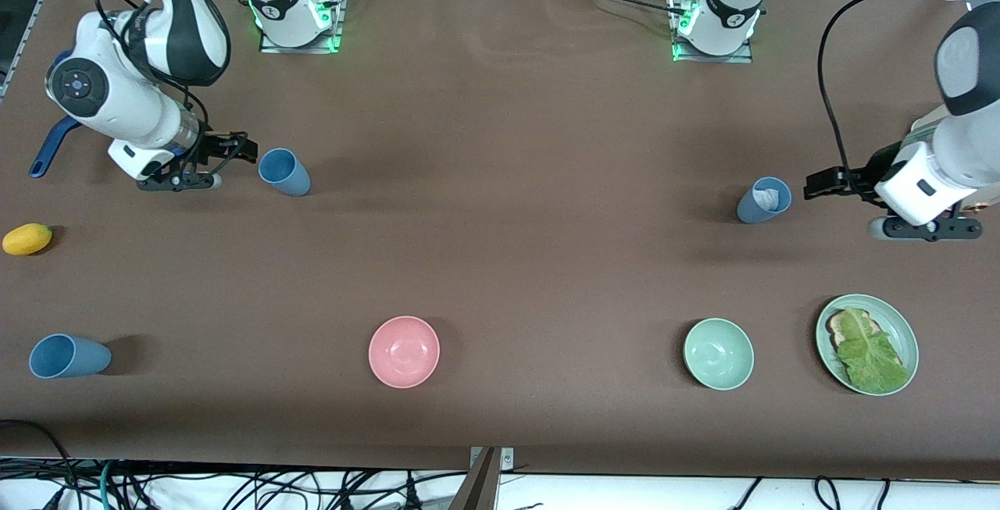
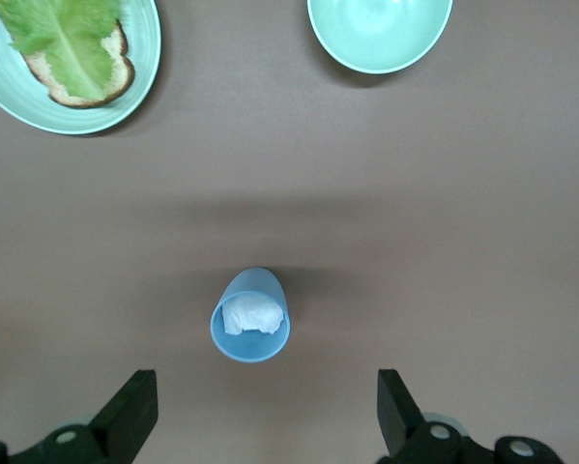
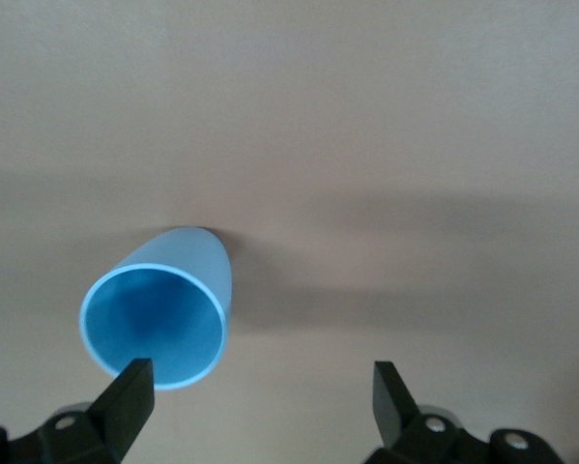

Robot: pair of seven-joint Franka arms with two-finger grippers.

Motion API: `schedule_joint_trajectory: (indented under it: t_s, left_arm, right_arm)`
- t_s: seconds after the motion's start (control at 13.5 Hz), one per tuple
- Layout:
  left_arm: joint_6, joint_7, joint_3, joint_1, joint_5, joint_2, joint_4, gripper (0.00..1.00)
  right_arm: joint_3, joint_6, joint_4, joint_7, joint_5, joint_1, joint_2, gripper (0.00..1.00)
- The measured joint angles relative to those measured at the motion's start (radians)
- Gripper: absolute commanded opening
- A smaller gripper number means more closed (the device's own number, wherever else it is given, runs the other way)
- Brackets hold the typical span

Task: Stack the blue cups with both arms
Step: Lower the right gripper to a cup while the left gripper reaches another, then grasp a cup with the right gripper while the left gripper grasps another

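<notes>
Three blue cups stand on the brown table. One (image 1: pixel 283 172) is toward the right arm's end; my right gripper (image 1: pixel 244 149) is open just beside it. In the right wrist view this cup (image 3: pixel 159 314) sits ahead of the open gripper (image 3: pixel 260 394), off to one finger's side. A second cup (image 1: pixel 764 200) with a white scrap inside is toward the left arm's end; my left gripper (image 1: pixel 819 182) is open beside it, a short gap away. The left wrist view shows this cup (image 2: pixel 251 327) centred ahead of the open gripper (image 2: pixel 265 411). The third cup (image 1: pixel 69 356) stands near the front edge at the right arm's end.
A pink bowl (image 1: pixel 404 351) and a mint-green bowl (image 1: pixel 718 354) sit near the front edge. A green plate (image 1: pixel 898 322) with bread and lettuce lies beside the mint bowl. A yellow fruit (image 1: pixel 27 239) and a dark-blue-handled utensil (image 1: pixel 51 147) lie at the right arm's end.
</notes>
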Motion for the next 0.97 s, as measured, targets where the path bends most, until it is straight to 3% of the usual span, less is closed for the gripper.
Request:
schedule_joint_trajectory:
  t_s: [0.45,0.74,0.97]
  left_arm:
    - [0.408,-0.048,-0.029,0.001,0.001,-0.165,-0.478,1.00]
    - [0.579,-0.061,-0.038,0.001,0.001,-0.150,-0.631,1.00]
    - [0.612,-0.084,-0.041,0.000,0.001,-0.102,-0.649,1.00]
  right_arm:
    - [0.000,0.096,-0.011,0.001,0.000,0.000,0.092,0.99]
    - [0.001,0.111,-0.011,0.016,0.000,0.000,0.120,0.95]
    - [0.029,0.111,-0.011,0.072,0.001,0.001,0.122,0.87]
